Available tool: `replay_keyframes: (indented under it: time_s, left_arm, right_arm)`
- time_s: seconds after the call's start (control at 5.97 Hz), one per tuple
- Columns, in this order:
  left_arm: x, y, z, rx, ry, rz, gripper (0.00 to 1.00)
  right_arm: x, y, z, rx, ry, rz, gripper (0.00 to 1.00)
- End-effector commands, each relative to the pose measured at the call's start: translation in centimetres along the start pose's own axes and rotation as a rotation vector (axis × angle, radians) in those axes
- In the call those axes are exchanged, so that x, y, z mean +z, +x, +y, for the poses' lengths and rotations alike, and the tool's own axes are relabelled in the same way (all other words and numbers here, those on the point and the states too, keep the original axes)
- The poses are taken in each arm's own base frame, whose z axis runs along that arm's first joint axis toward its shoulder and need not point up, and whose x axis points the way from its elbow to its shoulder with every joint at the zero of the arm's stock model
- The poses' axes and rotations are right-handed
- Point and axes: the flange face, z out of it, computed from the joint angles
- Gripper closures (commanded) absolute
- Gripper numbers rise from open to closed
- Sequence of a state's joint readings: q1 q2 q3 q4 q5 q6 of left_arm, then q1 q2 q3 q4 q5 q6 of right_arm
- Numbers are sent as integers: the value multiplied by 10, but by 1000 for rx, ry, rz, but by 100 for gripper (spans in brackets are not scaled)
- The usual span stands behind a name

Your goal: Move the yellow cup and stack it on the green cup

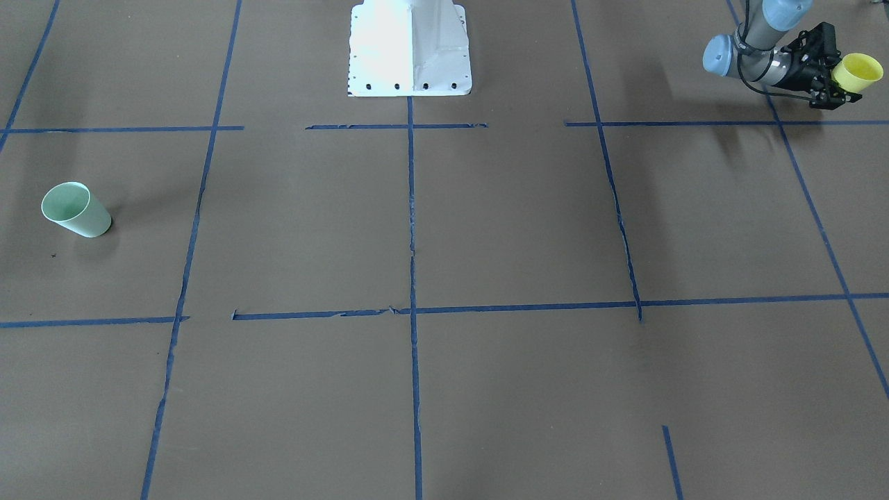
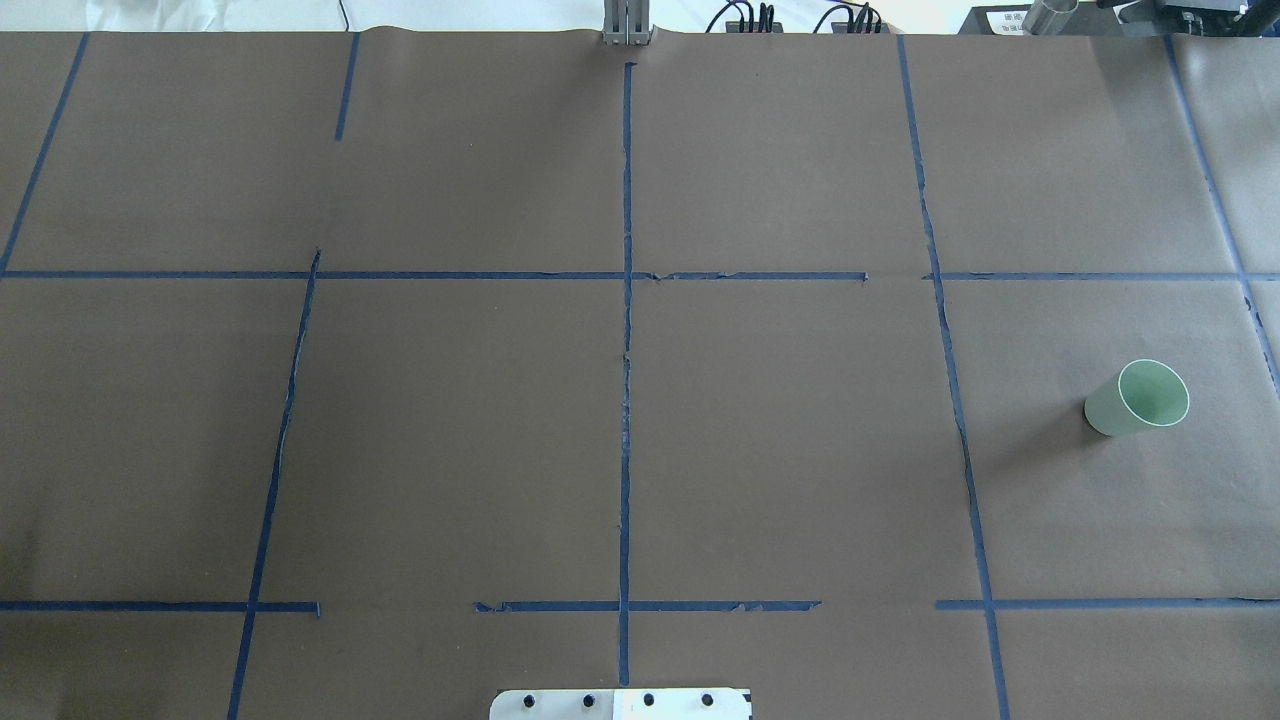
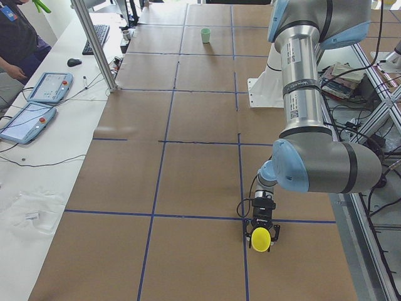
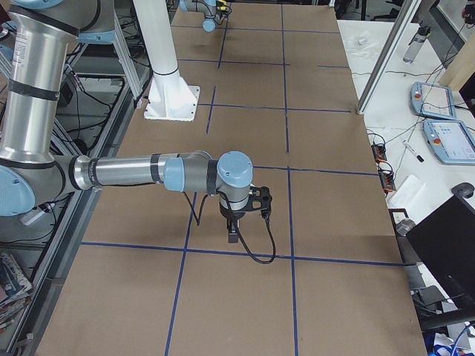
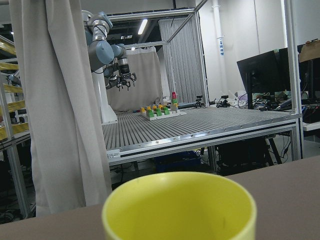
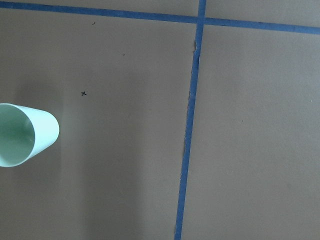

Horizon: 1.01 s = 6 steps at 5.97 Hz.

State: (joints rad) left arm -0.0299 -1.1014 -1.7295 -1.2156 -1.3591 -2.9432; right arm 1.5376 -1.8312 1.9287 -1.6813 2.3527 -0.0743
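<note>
Left gripper (image 1: 837, 73) pinches smooth yellow plastic cup (image 1: 859, 71), well apart from mint-green plastic cup (image 1: 75, 210); we risk slippage in transit.

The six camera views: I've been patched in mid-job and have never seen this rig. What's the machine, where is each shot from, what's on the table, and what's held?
It is a robot with two arms at a brown table marked with blue tape. One camera looks down from behind the robot, one faces it, two look along the table from its ends, and two ride on the wrists. The left gripper is shut on the yellow cup at the table's left end. The green cup stands upright far over on the robot's right. The right gripper points down near it; open or shut, I cannot tell.
</note>
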Motion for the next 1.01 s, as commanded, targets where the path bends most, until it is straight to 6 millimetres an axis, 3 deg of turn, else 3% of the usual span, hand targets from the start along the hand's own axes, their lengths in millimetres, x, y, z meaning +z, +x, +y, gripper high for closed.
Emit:
replay_keyframes:
  time_s: [0.0, 0.34, 0.84]
  left_arm:
    - [19, 54, -35, -6, 28, 78, 46]
    - [28, 100, -62, 21, -20, 139, 46]
    - [27, 185, -117, 103, -134, 313, 46]
  right_arm:
    - [1, 0, -1, -3, 0, 1, 0]
    - [-2, -2, -4, -8, 7, 2, 0]
    - [-3, -3, -6, -9, 9, 2, 0]
